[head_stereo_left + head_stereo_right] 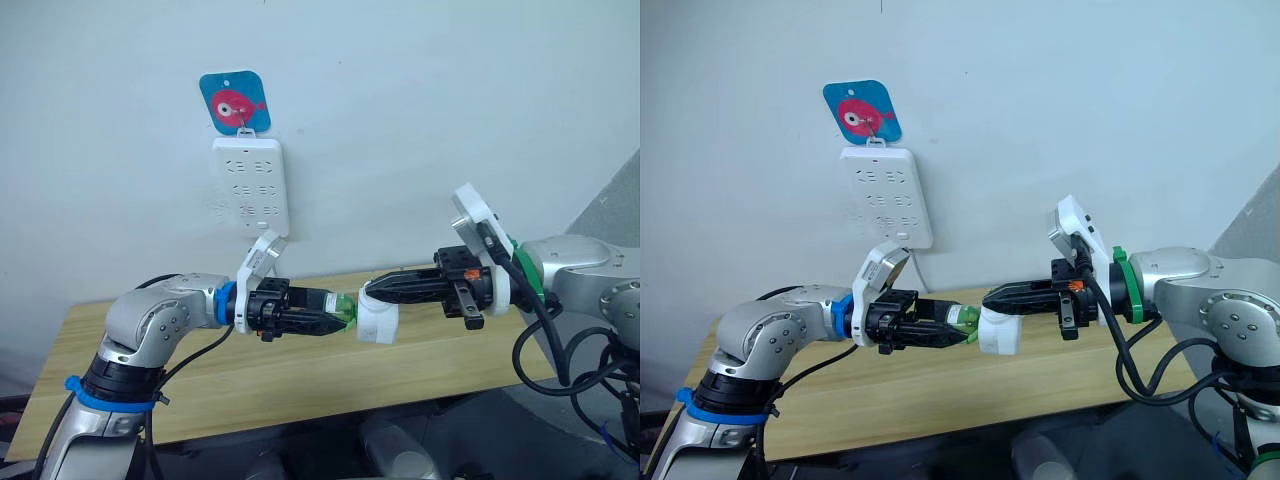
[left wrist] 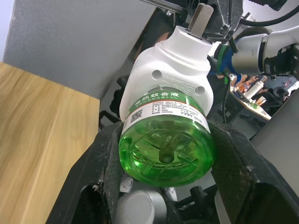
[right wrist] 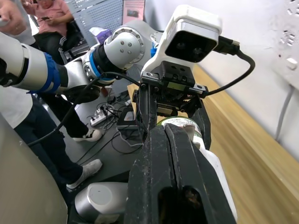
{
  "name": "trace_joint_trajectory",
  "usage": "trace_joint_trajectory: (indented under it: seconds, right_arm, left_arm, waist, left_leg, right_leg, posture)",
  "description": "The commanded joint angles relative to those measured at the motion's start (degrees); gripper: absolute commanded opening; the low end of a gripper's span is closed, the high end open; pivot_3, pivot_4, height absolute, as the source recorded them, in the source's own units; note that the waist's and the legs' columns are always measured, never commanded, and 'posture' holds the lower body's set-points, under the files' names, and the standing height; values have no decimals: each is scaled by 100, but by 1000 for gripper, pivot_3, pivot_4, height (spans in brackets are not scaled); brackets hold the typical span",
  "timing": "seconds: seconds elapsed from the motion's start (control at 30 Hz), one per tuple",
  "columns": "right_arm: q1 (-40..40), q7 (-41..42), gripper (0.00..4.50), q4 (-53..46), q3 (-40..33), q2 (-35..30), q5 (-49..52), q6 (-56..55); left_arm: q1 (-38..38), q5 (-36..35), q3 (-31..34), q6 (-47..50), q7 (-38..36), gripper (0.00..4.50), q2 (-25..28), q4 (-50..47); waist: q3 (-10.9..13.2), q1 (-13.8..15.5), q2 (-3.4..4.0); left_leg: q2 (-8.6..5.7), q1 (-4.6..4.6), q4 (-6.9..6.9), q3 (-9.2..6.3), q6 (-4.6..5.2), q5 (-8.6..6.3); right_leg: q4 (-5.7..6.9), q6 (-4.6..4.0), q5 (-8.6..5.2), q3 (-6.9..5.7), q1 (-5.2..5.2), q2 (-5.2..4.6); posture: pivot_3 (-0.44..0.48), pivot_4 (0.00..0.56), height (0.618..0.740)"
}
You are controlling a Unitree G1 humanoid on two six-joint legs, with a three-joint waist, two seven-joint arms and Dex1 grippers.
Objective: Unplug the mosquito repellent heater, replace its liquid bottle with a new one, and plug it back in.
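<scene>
Both grippers meet in mid-air above one wooden table (image 1: 300, 375). Left gripper (image 1: 335, 318) is clamped on the single green bottle (image 2: 164, 148); right gripper (image 1: 378, 291), coming from 3 o'clock, is closed on the one white heater (image 1: 378, 322) — bottle and heater joined. At 11 o'clock on the wall hangs one power strip (image 1: 250, 187), one fish sticker (image 1: 236, 101) above it.

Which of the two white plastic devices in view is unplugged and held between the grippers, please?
The mosquito repellent heater, small and rounded with a green bottle attached, held above the table. The long power strip hangs on the wall.
</scene>
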Motion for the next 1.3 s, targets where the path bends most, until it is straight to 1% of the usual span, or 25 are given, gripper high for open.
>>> trace_joint_trajectory:
  seconds: [0.03, 0.3, 0.5, 0.57, 0.63, 0.7, 0.8, 0.93, 1.0, 1.07, 1.13, 1.17, 1.23, 1.3]
  right_arm:
    - [-114, -31, 0, 69, 32, 44, -307, -67]
    - [-84, 36, 0, 79, 71, 108, -588, -35]
    - [-47, 58, 0, 16, -86, 107, -497, -25]
    - [-30, -8, 0, -13, -343, 73, -220, -1]
    - [15, -153, 0, 42, -792, -37, 457, 94]
    - [164, -473, 0, 88, -1225, -235, 1159, 170]
    - [760, -1214, 619, -75, -1717, -413, 1585, 60]
    - [2058, -2099, 2018, -577, -2315, -344, 1671, -256]
    - [2853, -2625, 2786, -845, -2538, -4, 1569, -546]
    - [3553, -2921, 3495, -1146, -2606, 328, 1332, -788]
    - [4163, -3279, 4232, -1460, -2457, 839, 1142, -1122]
    - [4343, -3468, 4500, -1565, -2340, 1085, 1115, -1280]
    - [4487, -3775, 4500, -1710, -2020, 1491, 1045, -1509]
    - [4435, -4148, 4500, -1759, -1641, 1897, 1015, -1719]
  left_arm:
    - [-76, -323, 139, 27, -109, 2337, 2, -322]
    - [-154, -375, 141, 115, -120, 2337, -23, -336]
    - [-113, -305, 159, 83, -54, 2337, -61, -221]
    - [-90, -292, 218, 110, 64, 2337, -120, -82]
    - [-60, -346, 342, 203, 231, 2337, -221, 117]
    - [-11, -529, 516, 391, 465, 2336, -353, 286]
    - [49, -803, 773, 640, 887, 2336, -616, 473]
    - [39, -1315, 1182, 1033, 1585, 2336, -1073, 679]
    - [-32, -1719, 1405, 1274, 2144, 2336, -1414, 784]
    - [-84, -2074, 1564, 1486, 2612, 2336, -1676, 846]
    - [-121, -2493, 1706, 1677, 3131, 2336, -1914, 906]
    - [-133, -2704, 1778, 1745, 3383, 2336, -2004, 945]
    - [-133, -3093, 1883, 1832, 3812, 2336, -2117, 1014]
    - [-116, -3489, 1944, 1855, 4221, 2336, -2199, 1069]
  waist:
    - [0, 0, 0]
    - [0, 0, 0]
    - [0, -1, 0]
    - [0, 0, 0]
    - [0, 4, 0]
    - [0, 3, 0]
    - [-5, 5, -8]
    - [-7, 22, -10]
    - [-12, 23, -13]
    - [-16, 17, -14]
    - [-18, 6, -12]
    - [-23, 0, -7]
    - [-37, -52, 12]
    - [-50, -104, 20]
  left_leg:
    - [0, 0, 0, 0, 0, 0]
    - [0, 0, 0, 0, 0, 0]
    - [0, 0, 0, 0, 0, 0]
    - [-1, 0, 0, 0, 0, 0]
    - [-1, -1, 0, 0, 0, 0]
    - [-2, -3, 1, 0, 0, 0]
    - [-1, -5, 2, -1, 1, -1]
    - [-2, -13, 7, -2, 1, -1]
    - [-4, -20, 9, -1, 1, -1]
    - [-3, -22, 13, -3, 1, -1]
    - [-4, -23, 13, -2, 1, -1]
    - [-3, -23, 14, -2, 1, -1]
    - [-1, -20, 13, -1, 1, -1]
    - [0, -13, 12, 5, 1, -1]
  right_leg:
    - [0, 0, 0, 1, 0, 0]
    - [0, 0, 0, 0, 0, 0]
    - [0, 0, 0, 1, 0, 0]
    - [0, 0, 0, 1, 0, 0]
    - [0, 0, 0, 0, 1, 0]
    - [-1, 0, 0, 0, 1, -1]
    - [-3, 0, 0, -3, 1, 0]
    - [-3, 1, 0, -1, -2, 0]
    - [-3, 1, 0, 3, -8, 0]
    - [-2, 2, 0, 1, -7, 0]
    - [1, 3, 0, 3, -9, 0]
    - [2, 3, 0, 3, -9, 0]
    - [4, 3, -1, 5, -9, 1]
    - [5, 3, -1, 11, -8, 2]
  posture:
    - [-283, 43, 733]
    - [-282, 43, 733]
    - [-284, 43, 733]
    - [-285, 45, 733]
    - [-287, 45, 733]
    - [-300, 47, 733]
    - [-310, 48, 733]
    - [-340, 52, 733]
    - [-352, 55, 733]
    - [-362, 55, 733]
    - [-368, 54, 733]
    - [-371, 55, 733]
    - [-377, 54, 733]
    - [-377, 54, 733]
